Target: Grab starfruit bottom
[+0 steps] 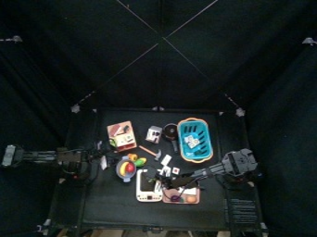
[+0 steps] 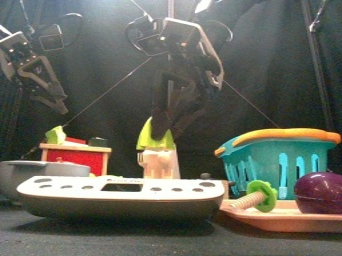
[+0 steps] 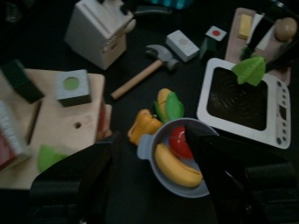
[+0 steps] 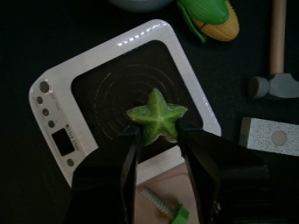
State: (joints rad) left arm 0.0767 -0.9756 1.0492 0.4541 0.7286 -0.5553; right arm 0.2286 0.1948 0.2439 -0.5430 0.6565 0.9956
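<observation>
Nearest the front edge of the worktop (image 2: pixel 160 235) lies a flat white toy stove (image 2: pixel 120 195) with a dark round plate. A green starfruit (image 4: pixel 156 115) is held in the air above that plate, point up, its star-shaped end facing the right arm's camera. It is held up by the right tool.

To the right of the stove, a tray (image 2: pixel 287 215) carries a purple fruit (image 2: pixel 321 191), with a teal basket (image 2: pixel 281 155) behind it.

The right tool (image 4: pixel 165 157) hangs directly above the starfruit. Its jaws are parted about as wide as the fruit and hold it. They touch it on both sides, so the grab is already made.

Further left, the left tool (image 3: pixel 152 179) hovers over a grey bowl (image 3: pixel 176 162) holding a banana and a red fruit. Its jaws stand wide and empty, well apart from the starfruit.
</observation>
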